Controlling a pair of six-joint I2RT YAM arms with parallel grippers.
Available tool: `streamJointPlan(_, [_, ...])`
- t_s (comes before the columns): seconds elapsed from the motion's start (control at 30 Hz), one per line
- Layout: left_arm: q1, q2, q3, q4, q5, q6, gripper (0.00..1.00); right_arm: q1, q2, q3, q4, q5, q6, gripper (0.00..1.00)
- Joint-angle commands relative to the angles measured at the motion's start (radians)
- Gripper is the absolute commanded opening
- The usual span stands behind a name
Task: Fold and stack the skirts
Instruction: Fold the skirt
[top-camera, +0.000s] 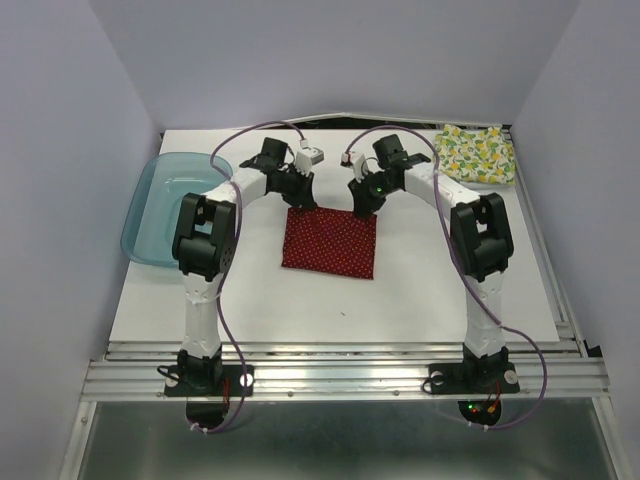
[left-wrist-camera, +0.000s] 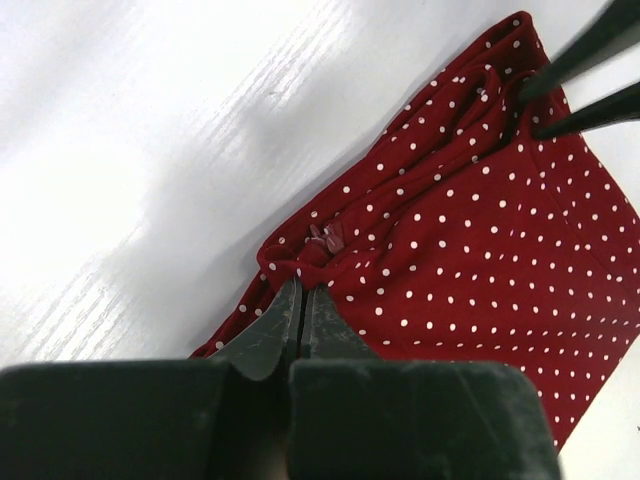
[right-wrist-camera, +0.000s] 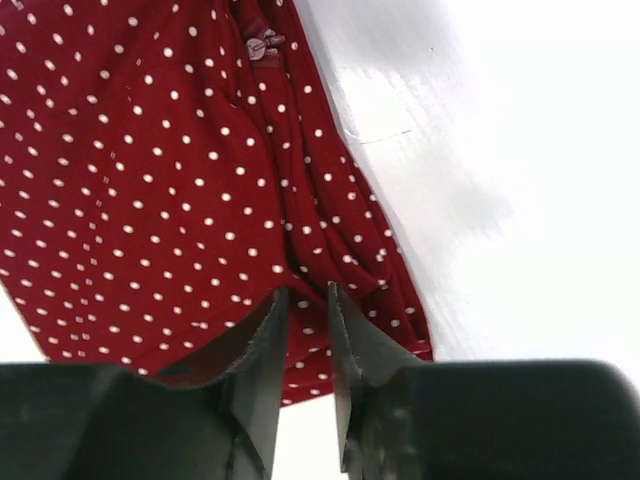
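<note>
Table: white top. Both arms are bolted at its near edge and bend inward over the middle.
Tray: translucent blue, at the far left of the table, partly over the left edge. It is well apart from both skirts.
Red skirt: dark red with small white dots. It lies flat at the centre of the table as a rough square, and both arms reach to its far edge. The wrist views show the cloth bunched into folds at the two far corners.
Cream skirt: fruit print, lying at the far right corner of the table. It is apart from the red skirt and nothing touches it.
Left gripper: at the red skirt's far left corner, with the fingers pressed together and pinching the gathered edge of the cloth.
Right gripper: at the far right corner. The fingers stand a narrow slit apart with a red fold lying in the slit. I cannot tell from this angle whether the cloth is actually clamped.
Label: a small pink and white tag sewn at the red skirt's far edge, between the two grippers and nearer the left one.
</note>
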Motion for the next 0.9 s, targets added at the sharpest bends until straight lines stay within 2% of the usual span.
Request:
streamJointPlan(0.0, [0.004, -0.028, 0.007, 0.025, -0.003, -0.011, 0.00, 0.007, -0.038, 0.010, 0.073, 0.032, -0.019, 0.40])
streamJointPlan(0.03, [0.004, -0.027, 0.008, 0.019, -0.001, -0.009, 0.00, 0.007, -0.041, 0.012, 0.073, 0.033, -0.034, 0.49])
streamJointPlan(0.17, [0.004, -0.024, 0.008, 0.022, 0.000, -0.015, 0.00, 0.007, -0.020, 0.061, 0.008, -0.016, -0.081, 0.53])
streamJointPlan(0.3, [0.004, -0.022, 0.010, 0.025, 0.000, -0.018, 0.00, 0.007, 0.019, 0.090, -0.044, -0.045, -0.108, 0.52])
streamJointPlan(0.47, [0.004, -0.016, 0.014, 0.024, 0.002, -0.029, 0.00, 0.007, 0.040, 0.105, -0.075, -0.060, -0.140, 0.44])
streamJointPlan(0.7, [0.004, -0.024, 0.013, 0.025, 0.009, -0.047, 0.00, 0.007, 0.048, 0.115, -0.122, -0.069, -0.170, 0.47])
streamJointPlan(0.73, [0.004, -0.025, 0.011, 0.027, 0.009, -0.047, 0.00, 0.007, 0.051, 0.113, -0.122, -0.068, -0.172, 0.45])
streamJointPlan(0.8, [0.004, -0.025, 0.010, 0.030, 0.005, -0.046, 0.00, 0.007, 0.057, 0.119, -0.127, -0.068, -0.175, 0.31])
streamJointPlan(0.83, [0.004, -0.025, 0.008, 0.028, 0.003, -0.046, 0.00, 0.007, 0.057, 0.125, -0.128, -0.069, -0.175, 0.14])
streamJointPlan(0.87, [0.005, -0.025, 0.007, 0.030, 0.003, -0.046, 0.00, 0.007, 0.056, 0.125, -0.125, -0.069, -0.171, 0.05])
